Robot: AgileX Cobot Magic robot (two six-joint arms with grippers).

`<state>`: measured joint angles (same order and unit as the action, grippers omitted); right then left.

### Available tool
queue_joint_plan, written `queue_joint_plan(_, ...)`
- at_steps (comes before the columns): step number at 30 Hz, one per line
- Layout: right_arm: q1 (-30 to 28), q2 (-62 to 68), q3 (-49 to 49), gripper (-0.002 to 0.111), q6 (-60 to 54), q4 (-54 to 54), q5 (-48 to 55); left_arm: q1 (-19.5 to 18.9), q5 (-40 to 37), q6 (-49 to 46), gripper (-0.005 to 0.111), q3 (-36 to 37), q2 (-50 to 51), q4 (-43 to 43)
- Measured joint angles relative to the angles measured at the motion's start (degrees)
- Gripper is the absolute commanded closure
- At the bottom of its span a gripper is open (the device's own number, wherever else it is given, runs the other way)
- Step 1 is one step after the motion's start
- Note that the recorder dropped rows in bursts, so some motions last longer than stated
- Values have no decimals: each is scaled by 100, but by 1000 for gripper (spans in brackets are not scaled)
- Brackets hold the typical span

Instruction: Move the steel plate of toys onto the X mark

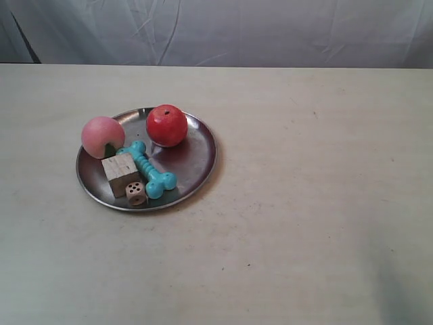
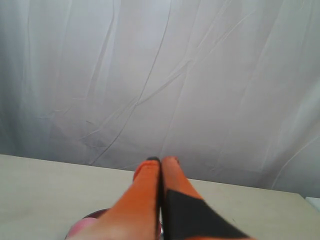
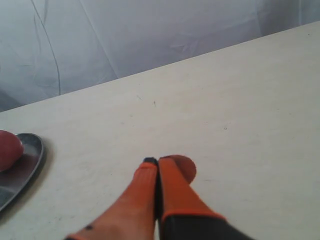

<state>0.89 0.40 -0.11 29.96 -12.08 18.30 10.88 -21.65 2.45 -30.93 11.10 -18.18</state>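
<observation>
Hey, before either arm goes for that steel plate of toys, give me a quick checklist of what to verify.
1. Everything on the steel plate: ok; apple, peach, dog-bone, cube and die sit inside the rim.
2. Left gripper open: not ok; shut, empty.
3. Right gripper open: not ok; shut, empty.
4. Bare rim to grab: ok, beside the apple.
5. X mark found: cannot tell; no clear cross visible.

Orange gripper fingers (image 2: 142,192) with black patches
</observation>
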Motion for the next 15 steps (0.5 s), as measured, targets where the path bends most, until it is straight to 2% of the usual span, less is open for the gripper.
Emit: queue_joint_plan(15,0,0,0,109,0,5,0,0,0,0,107,0,0,85)
